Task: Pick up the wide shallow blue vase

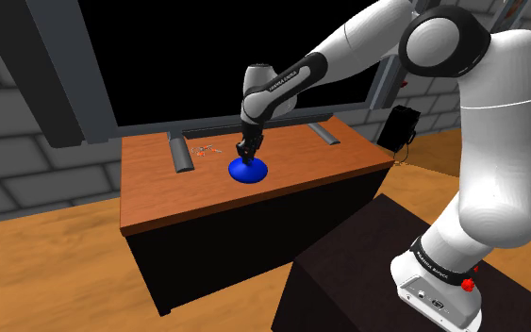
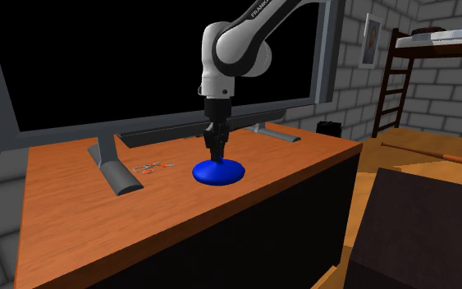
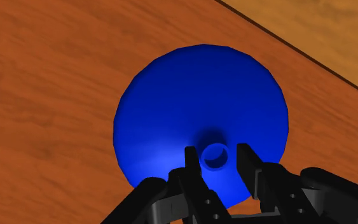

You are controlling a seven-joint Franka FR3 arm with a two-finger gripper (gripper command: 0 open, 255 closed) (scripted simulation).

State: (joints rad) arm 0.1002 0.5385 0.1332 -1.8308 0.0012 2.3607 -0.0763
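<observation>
The vase (image 3: 196, 102) is sitting flat on the table (image 1: 159, 198), near the middle of its top and a little toward the front edge. Its wide blue skirt is spreading out low around a small open neck (image 3: 215, 154) that is rising from the centre. That neck is the only narrow part, which is likely why the pincer (image 3: 215, 159) is coming straight down over it rather than trying for the broad rim. In the wrist view the two fingers (image 3: 190, 164) are standing apart on either side of the neck with a thin strip of blue showing on each side, so they are bracketing it and not yet gripping it. Judging from this, closing is the step in hand, and the smooth sloping neck may be prone to slipping if the grip lands too high. The arm (image 1: 348, 47) is reaching in from the stand (image 1: 367, 273) with the wrist held upright over the vase. Just beside the vase, toward the screen (image 1: 188, 57), a few small thin things (image 2: 153, 167) are lying on the wood, near one grey foot (image 2: 114, 172) of the screen and clear of the pincer.
</observation>
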